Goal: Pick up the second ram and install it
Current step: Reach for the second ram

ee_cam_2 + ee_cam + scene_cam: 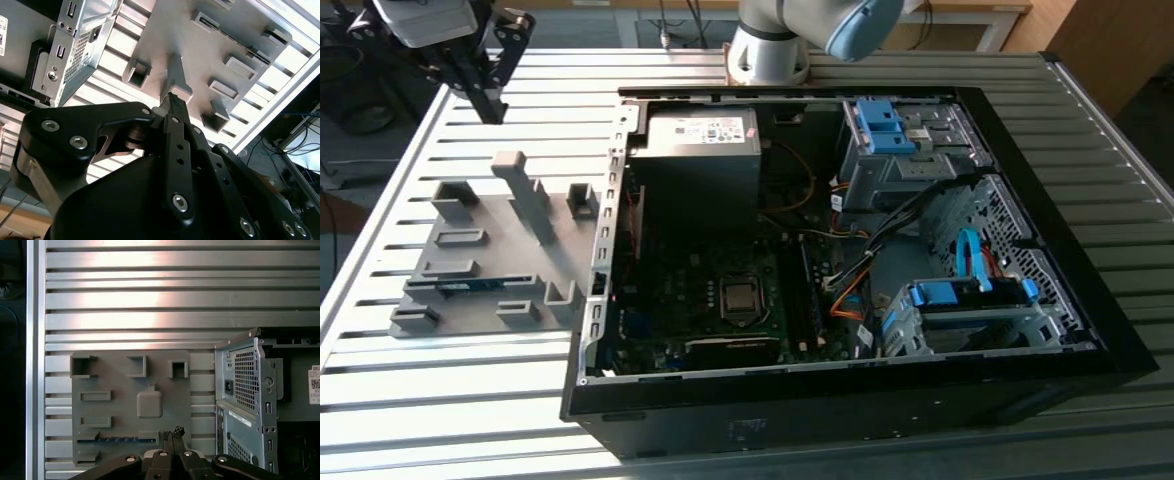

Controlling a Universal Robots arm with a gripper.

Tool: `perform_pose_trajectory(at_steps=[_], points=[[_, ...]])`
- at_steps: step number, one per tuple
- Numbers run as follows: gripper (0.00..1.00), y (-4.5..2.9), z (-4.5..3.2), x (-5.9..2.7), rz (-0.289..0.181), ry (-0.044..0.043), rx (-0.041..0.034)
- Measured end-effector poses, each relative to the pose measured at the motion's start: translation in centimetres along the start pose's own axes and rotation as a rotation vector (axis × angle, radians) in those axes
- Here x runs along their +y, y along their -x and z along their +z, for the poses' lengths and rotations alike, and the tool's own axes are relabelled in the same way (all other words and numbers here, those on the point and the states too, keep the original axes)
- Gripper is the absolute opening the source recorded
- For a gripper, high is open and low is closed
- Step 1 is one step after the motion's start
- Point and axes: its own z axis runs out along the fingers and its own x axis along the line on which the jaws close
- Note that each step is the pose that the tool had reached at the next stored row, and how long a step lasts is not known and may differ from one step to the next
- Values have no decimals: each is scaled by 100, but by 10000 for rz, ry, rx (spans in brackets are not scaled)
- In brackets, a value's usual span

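One ram (115, 439) in rack (120, 412), unpicked.
End effector (172, 433) clenched, empty, hovers above rack; pickup and install both not done.

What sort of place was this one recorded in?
Likely a robotics lab bench set up for PC assembly: an opened desktop computer case lies on a slatted metal table, beside a gray parts rack holding a RAM stick.

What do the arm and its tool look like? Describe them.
The arm is a silver-grey tube with a pale blue joint cap. The tool is matte black: angular linked plates studded with silver screw heads, narrowing to slim fingers with small holes. A grey box tops it.
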Motion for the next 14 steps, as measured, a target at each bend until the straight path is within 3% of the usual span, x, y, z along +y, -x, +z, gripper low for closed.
perform_pose_trajectory(at_steps=[14], points=[[10,-190,-1,-6,-1,0,0]])
